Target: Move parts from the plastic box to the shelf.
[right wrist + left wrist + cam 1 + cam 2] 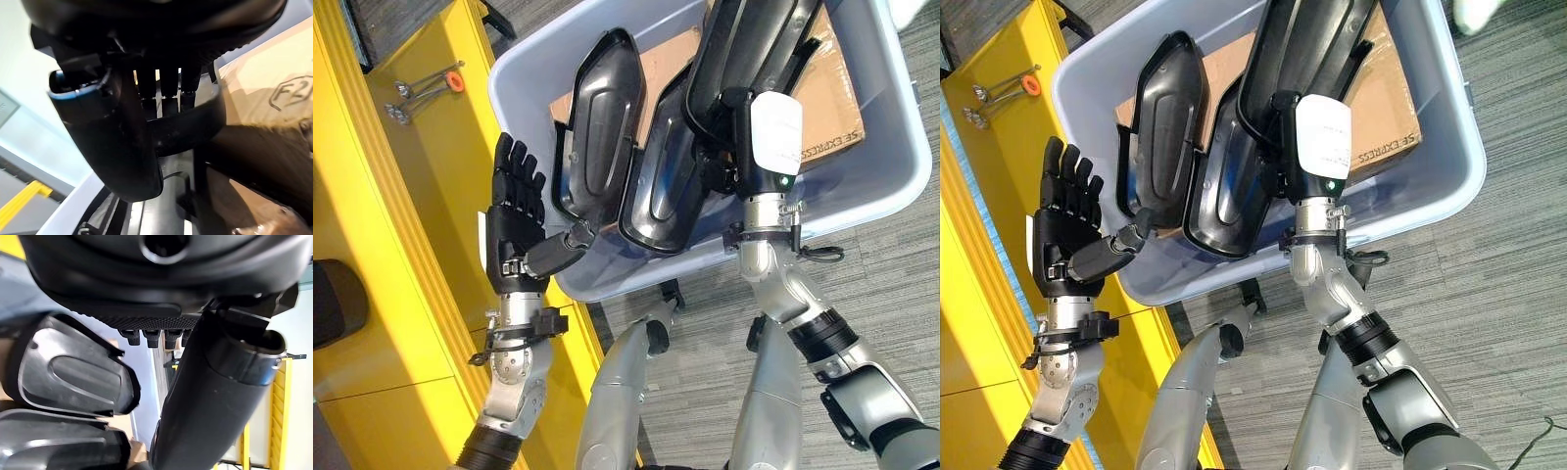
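With right hand fingers clenched round one black part in the box and left hand released, lift it straight, clear of neighbouring parts.

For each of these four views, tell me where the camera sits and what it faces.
Left eye, on the head, looking down: blue plastic box, black moulded parts, open left hand.
Right eye, beside it: same scene, right hand on a part.
Left wrist: along left hand toward parts.
Right wrist: right hand gripping a part's rim.
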Tool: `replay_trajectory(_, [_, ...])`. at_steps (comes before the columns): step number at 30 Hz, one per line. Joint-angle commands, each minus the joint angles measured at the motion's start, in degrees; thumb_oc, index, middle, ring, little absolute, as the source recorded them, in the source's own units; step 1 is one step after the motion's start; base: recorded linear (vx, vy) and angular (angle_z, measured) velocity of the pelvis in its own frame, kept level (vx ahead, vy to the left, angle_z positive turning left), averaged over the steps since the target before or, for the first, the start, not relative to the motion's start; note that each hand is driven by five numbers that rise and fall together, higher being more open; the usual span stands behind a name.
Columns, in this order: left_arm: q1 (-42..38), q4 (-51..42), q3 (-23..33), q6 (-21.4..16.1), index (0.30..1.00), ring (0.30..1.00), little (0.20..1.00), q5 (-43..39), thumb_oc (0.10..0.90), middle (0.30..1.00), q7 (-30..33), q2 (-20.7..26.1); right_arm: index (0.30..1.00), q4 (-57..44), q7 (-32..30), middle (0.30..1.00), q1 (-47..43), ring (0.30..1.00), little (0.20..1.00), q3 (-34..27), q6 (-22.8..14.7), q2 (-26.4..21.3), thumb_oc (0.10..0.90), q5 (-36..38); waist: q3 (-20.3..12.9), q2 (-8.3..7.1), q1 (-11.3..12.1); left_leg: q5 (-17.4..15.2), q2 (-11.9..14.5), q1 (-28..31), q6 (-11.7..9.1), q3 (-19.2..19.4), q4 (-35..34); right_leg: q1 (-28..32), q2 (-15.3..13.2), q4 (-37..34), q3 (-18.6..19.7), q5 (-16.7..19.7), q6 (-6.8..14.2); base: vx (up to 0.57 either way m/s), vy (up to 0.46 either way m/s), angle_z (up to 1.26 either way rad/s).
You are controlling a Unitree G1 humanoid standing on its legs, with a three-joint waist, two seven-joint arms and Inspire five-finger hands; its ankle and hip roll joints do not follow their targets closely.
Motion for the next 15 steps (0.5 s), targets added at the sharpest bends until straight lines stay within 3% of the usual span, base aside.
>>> replay_trajectory(1, [2.0,-7.1,4.3,-5.6,1.000,1.000,1.000,0.1,0.900,1.000,-0.3,0.0,0.300,-9.2,6.6,0.300,2.8,0.300,0.300,2.1,-6.8,-1.1,0.400,4.3,-0.1,7.87,-0.5,-9.3,-3.9,4.0,-1.4,-5.9,2.6,2.9,1.4,1.0,-5.3,-6.7,0.6,0.01,-0.100,-0.12])
replay_trajectory(5, [1.6,-9.8,5.0,-1.7,1.000,1.000,1.000,1.0,0.900,1.000,0.8,1.0,0.300,-17.4,9.3,0.300,4.1,0.300,0.300,2.6,-8.9,0.3,0.400,4.7,-0.1,5.46,-0.6,-9.0,-3.6,7.2,-1.6,-6.8,0.7,6.8,2.7,0.0,-6.1,-6.9,0.9,0.00,-0.129,-0.10])
replay_trajectory(6, [1.2,-11.1,5.3,0.0,1.000,1.000,1.000,1.3,0.900,1.000,1.6,1.5,0.300,-21.1,10.6,0.300,4.7,0.300,0.300,2.7,-8.2,1.2,0.400,4.6,-0.1,4.12,-0.7,-9.2,-3.3,9.1,-1.7,-7.1,0.1,8.8,3.2,-0.5,-6.6,-7.1,1.2,-0.01,-0.205,-0.05])
replay_trajectory(8, [1.2,-11.8,5.5,0.9,1.000,1.000,1.000,1.5,0.900,1.000,1.8,1.6,0.300,-22.9,11.1,0.300,5.1,0.300,0.300,2.7,-7.6,1.7,0.400,4.8,-0.1,3.47,-0.8,-9.4,-3.1,10.1,-1.8,-7.3,-0.2,9.9,3.5,-0.9,-6.8,-7.1,1.3,0.00,-0.130,0.05])
replay_trajectory(10, [0.2,-13.4,6.0,3.6,1.000,1.000,1.000,2.4,0.900,1.000,2.3,2.5,0.300,-25.6,9.9,0.300,5.1,0.300,0.300,3.2,-7.7,2.9,0.400,3.6,-0.1,1.50,-0.7,-9.6,-2.4,13.6,-1.9,-7.8,-1.5,14.1,4.2,-2.5,-7.7,-7.4,1.6,0.00,-0.178,0.04])
replay_trajectory(15, [-1.6,-13.8,7.1,6.8,1.000,1.000,1.000,1.6,0.900,1.000,1.7,3.4,0.300,-28.2,10.7,0.300,4.9,0.300,0.300,2.2,-7.2,2.5,0.400,4.0,-0.1,-1.39,-0.1,-9.4,-1.2,20.7,-2.6,-9.1,-4.6,22.5,5.1,-4.9,-9.5,-8.8,1.9,0.02,-0.148,0.06])
